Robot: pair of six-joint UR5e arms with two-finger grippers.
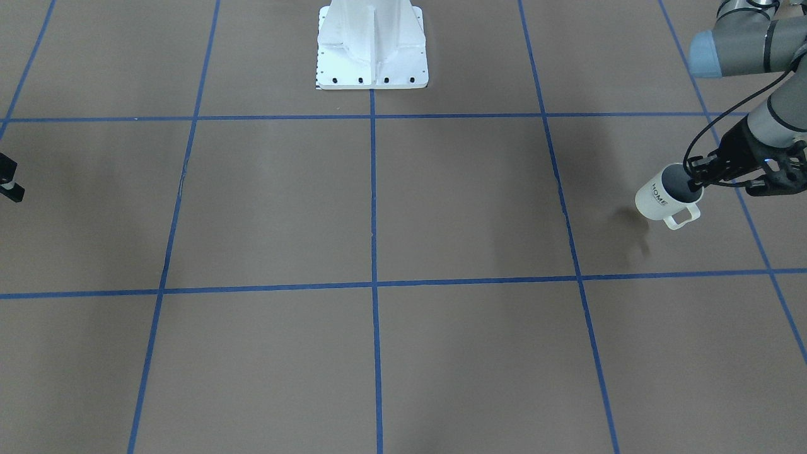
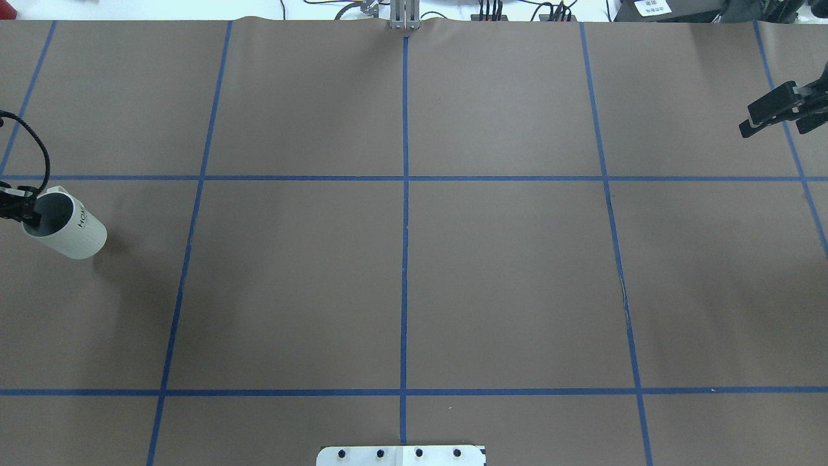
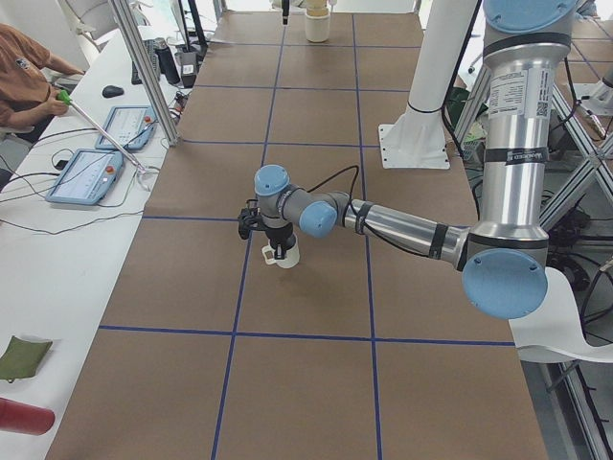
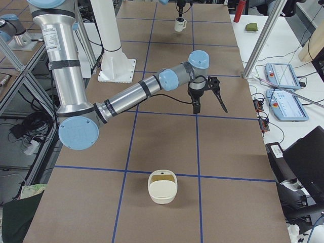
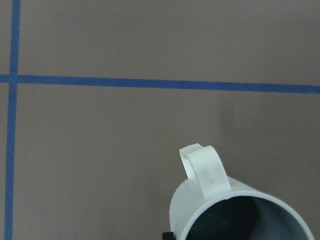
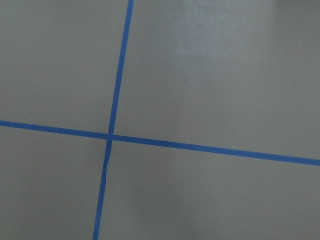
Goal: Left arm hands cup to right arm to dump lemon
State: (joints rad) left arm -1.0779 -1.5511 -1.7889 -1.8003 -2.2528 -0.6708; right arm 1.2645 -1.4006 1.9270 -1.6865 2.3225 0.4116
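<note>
The cup (image 1: 657,198), a white mug lettered "HOME", hangs tilted above the table at my left end, its squared handle (image 5: 205,170) pointing outward. My left gripper (image 1: 696,181) is shut on the cup's rim, one finger inside the mouth. The same cup (image 2: 77,236) sits at the left edge of the overhead view, with the left gripper (image 2: 24,208) at its rim. The lemon is hidden; the cup's inside shows only dark grey. My right gripper (image 2: 773,128) hovers open and holding nothing far across the table, near the right end, and the right gripper (image 4: 210,108) stands above the brown surface.
The white pedestal base (image 1: 372,53) stands at the table's middle on the robot side. A cream bowl-like container (image 4: 162,188) sits on the table beyond my right gripper. A person (image 3: 24,77) and control tablets (image 3: 91,177) are at a side bench. Blue tape lines grid the table.
</note>
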